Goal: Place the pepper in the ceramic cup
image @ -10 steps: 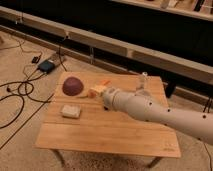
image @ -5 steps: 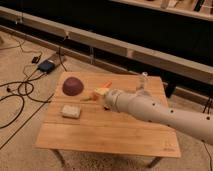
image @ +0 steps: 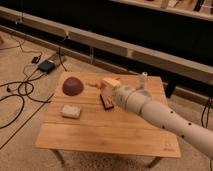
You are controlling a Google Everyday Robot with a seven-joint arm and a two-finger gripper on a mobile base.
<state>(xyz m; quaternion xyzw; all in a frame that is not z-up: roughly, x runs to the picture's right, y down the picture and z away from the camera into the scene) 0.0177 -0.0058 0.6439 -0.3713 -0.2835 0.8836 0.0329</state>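
Arm enters from the lower right of the frame, over the wooden table. A pale block sits at near left and a red-and-black block lies right under the wrist. Just beyond, at centre frame, the gripper hangs with fingers pressed together, apparently pinching the pepper, whose orange tip pokes out leftward. The maroon dome is to its left. The clear glass stands at the far right edge of the table, apart from the gripper. Pickup looks done; carry and drop remain.
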